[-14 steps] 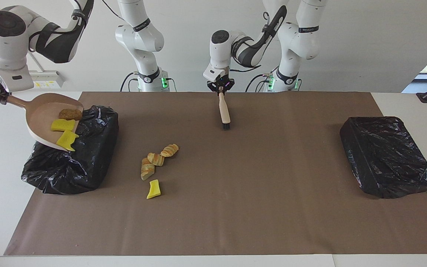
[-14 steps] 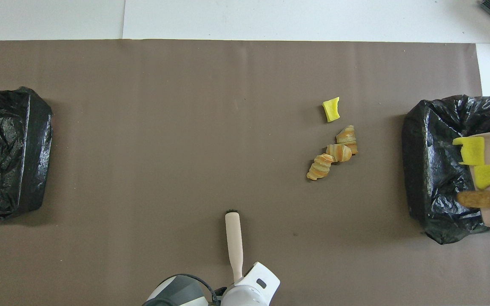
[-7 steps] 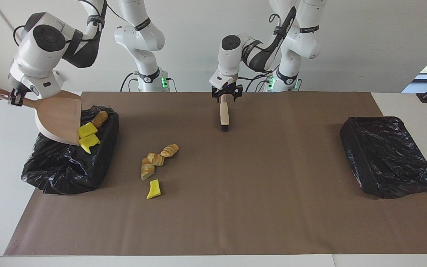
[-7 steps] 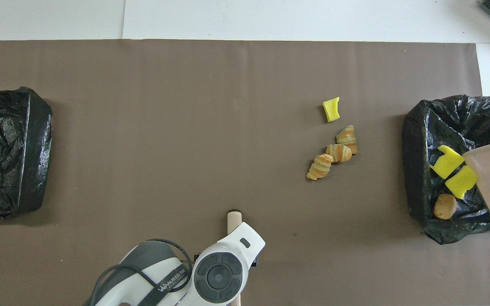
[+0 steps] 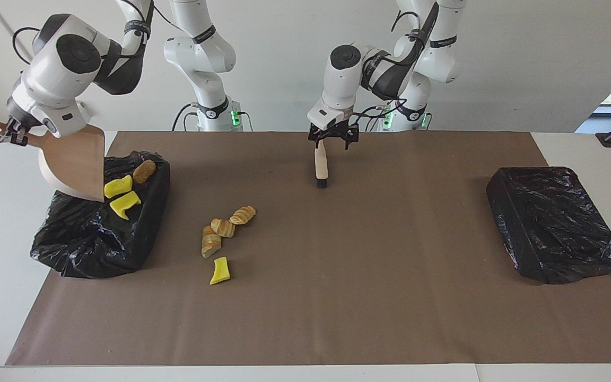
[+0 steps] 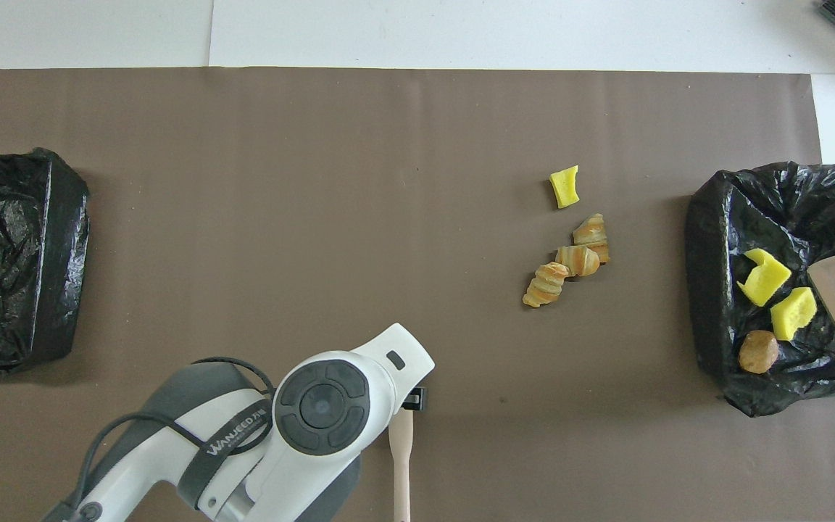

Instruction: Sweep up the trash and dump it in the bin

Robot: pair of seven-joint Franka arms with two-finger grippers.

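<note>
My right gripper (image 5: 4,137) is shut on the handle of the pale pink dustpan (image 5: 75,164), which is tipped steeply over the black-lined bin (image 5: 88,239) at the right arm's end. Two yellow chunks (image 5: 118,187) and the brown bun (image 5: 144,171) lie in that bin; they also show in the overhead view (image 6: 764,275). Three croissants (image 5: 224,227) and one yellow chunk (image 5: 220,270) lie on the brown mat beside the bin. My left gripper (image 5: 332,142) is open high above the head end of the brush (image 5: 320,167), which rests on the mat.
A second black-lined bin (image 5: 555,223) stands at the left arm's end of the table. The brown mat (image 5: 364,276) covers most of the table. In the overhead view my left arm's wrist (image 6: 323,406) hides the brush head.
The dustpan tipped steeper and the two yellow chunks and the bun slid off it into the bin. My left gripper opened, let go of the brush handle and rose well up.
</note>
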